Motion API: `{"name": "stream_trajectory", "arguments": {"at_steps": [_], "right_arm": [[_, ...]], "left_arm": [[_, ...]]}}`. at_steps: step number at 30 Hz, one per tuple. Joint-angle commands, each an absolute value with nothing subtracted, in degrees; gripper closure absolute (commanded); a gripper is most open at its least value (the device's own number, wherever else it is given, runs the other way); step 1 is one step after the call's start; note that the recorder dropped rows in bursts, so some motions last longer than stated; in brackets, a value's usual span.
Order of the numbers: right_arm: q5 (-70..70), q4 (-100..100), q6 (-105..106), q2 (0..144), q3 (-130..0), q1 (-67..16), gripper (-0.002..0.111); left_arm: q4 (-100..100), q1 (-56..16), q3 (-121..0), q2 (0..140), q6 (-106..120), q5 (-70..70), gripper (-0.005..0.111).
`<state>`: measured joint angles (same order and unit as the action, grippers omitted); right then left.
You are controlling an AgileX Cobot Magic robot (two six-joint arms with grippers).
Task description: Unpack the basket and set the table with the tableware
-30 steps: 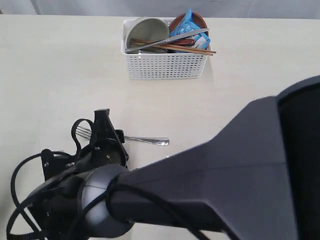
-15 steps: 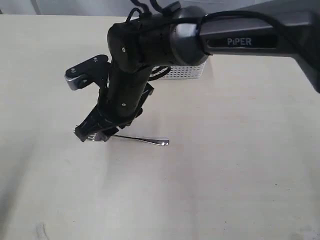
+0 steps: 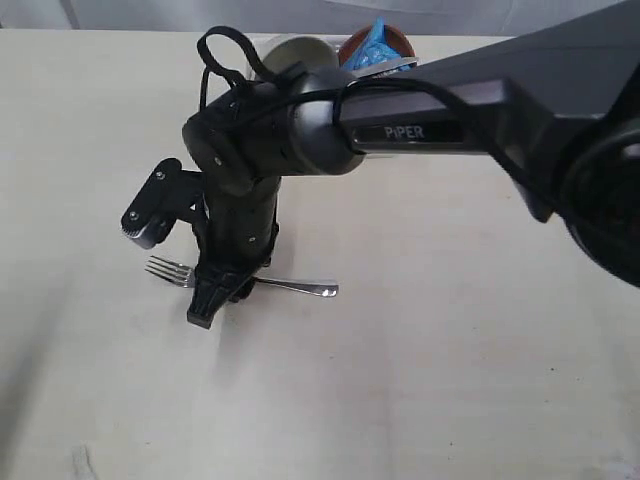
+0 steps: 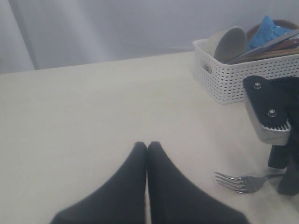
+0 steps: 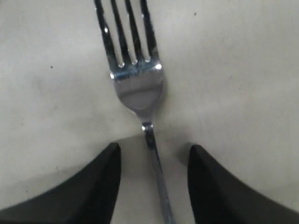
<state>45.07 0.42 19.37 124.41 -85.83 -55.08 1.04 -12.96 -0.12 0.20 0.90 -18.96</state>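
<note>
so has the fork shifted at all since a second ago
No. The fork lies where it did, handle tip equally far from the table's back edge; the right gripper now straddles its neck with open fingers.

You'll see a blue packet (image 3: 372, 42) at the far side, a little right of centre, upright and crinkled; beyond it hangs a pale grey backdrop (image 4: 117, 28).

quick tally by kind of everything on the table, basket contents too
fork: 1
basket: 1
bowl: 1
knife: 1
brown plate: 1
blue packet: 1
pair of chopsticks: 1
total: 7 in view; anything deeper in the basket is hidden
</note>
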Motion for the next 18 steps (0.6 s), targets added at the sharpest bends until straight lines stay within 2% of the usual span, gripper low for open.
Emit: {"name": "stream_trajectory", "arguments": {"at_steps": [1,3,5,10,18], "right_arm": [[45.02,0.0,18.59,124.84,-85.94,-55.1,0.093],[46.56,0.0,18.35,124.84,-85.94,-55.1,0.108],[47.46,0.0,11.92,124.72,-85.94,-55.1,0.109],[47.23,-0.31,-22.01,121.13,-85.94,-54.75,0.109],[46.15,-0.71,-41.95,119.72,-85.84,-54.13,0.109]], "left_arm": [[1.21,-13.27,0.0,0.0,0.64,-18.32,0.106],[1.21,-13.27,0.0,0.0,0.64,-18.32,0.106],[1.21,-13.27,0.0,0.0,0.64,-18.32,0.106],[1.21,-13.27,0.0,0.0,0.64,-18.32,0.106],[1.21,-13.27,0.0,0.0,0.64,-18.32,0.106]]}}
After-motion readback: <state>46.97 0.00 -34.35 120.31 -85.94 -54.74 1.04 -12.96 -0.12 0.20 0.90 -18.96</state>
